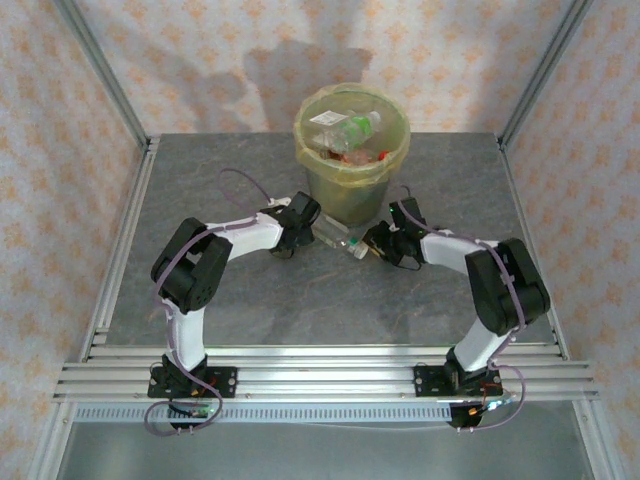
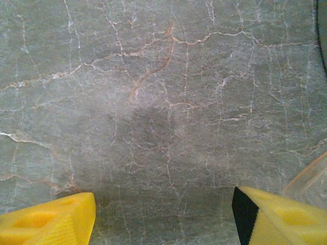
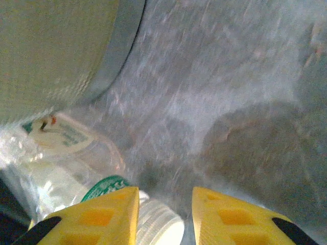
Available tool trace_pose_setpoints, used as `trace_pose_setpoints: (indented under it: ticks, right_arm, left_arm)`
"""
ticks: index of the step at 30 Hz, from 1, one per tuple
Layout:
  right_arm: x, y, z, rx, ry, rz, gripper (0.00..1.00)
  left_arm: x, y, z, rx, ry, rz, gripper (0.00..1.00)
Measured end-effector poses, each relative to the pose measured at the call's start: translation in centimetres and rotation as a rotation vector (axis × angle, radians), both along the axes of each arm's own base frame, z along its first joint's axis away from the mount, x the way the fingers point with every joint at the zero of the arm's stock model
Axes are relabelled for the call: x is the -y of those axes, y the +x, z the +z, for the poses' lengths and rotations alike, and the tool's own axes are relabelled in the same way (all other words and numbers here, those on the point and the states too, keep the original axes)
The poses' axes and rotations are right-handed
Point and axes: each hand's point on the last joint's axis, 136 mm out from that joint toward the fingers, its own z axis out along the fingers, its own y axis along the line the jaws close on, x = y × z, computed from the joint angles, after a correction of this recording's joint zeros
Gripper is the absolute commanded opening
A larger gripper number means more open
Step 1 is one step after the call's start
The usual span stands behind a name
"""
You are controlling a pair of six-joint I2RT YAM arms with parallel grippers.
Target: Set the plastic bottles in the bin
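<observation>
A clear plastic bottle (image 1: pixel 338 237) with a white label and white cap lies on the grey table just in front of the bin (image 1: pixel 345 195). My right gripper (image 1: pixel 372 243) is part open by its cap end; in the right wrist view the white cap (image 3: pixel 161 224) sits between the yellow fingers (image 3: pixel 225 219), with the bottle body (image 3: pixel 76 168) to the left under the bin wall (image 3: pixel 51 56). My left gripper (image 1: pixel 308 222) stands at the bottle's other end, open (image 2: pixel 164 204) over bare table, with a clear bottle edge (image 2: pixel 309 184) at the right. Several bottles (image 1: pixel 345 135) lie inside the bin.
The bin, lined with a yellow-green bag, stands at the back centre of the table (image 1: pixel 220 190). Metal frame rails (image 1: pixel 120 240) run along the table's left and right sides, with patterned walls behind. The right wrist view is blurred by motion.
</observation>
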Motion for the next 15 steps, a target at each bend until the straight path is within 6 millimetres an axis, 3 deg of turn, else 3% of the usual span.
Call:
trace_pose_setpoints:
  ticks: [7,15]
  right_arm:
    - [-1.5,-3.5,1.2,0.023,-0.013,0.044,0.37]
    - [-3.1,-5.9,0.1,0.002,-0.068,0.106,0.37]
  left_arm:
    - [0.0,0.0,0.0,0.001,-0.001,0.001,0.72]
    - [0.0,0.0,-0.1,0.000,-0.001,0.001,0.73]
